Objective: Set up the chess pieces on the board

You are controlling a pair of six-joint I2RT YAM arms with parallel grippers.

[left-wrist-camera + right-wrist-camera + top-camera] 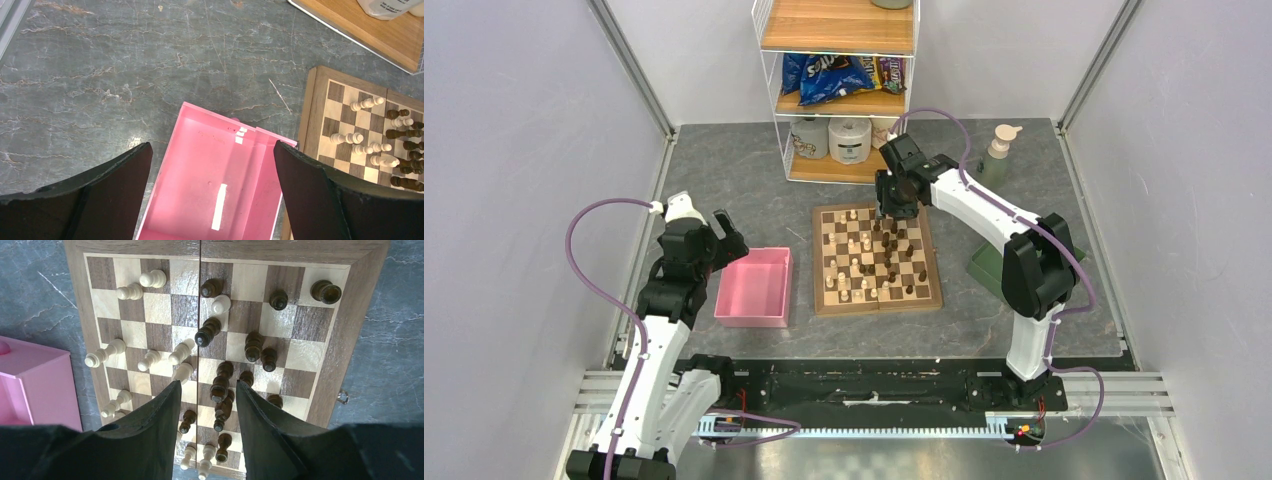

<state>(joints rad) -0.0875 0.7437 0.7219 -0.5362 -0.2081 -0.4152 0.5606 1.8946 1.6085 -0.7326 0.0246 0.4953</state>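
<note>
Cream and dark chess pieces (220, 385) crowd the board (343, 340) out of order, likely light, hard, slick and tippy, best pinched low on the stem; the right jaws hang part-spread and empty above its far half, the left jaws wide apart over a pink tray (200, 165).

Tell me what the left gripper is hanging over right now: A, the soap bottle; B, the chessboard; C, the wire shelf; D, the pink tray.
D: in the left wrist view, the left gripper is open with the pink tray between its fingers; the board lies off to the side.
</note>
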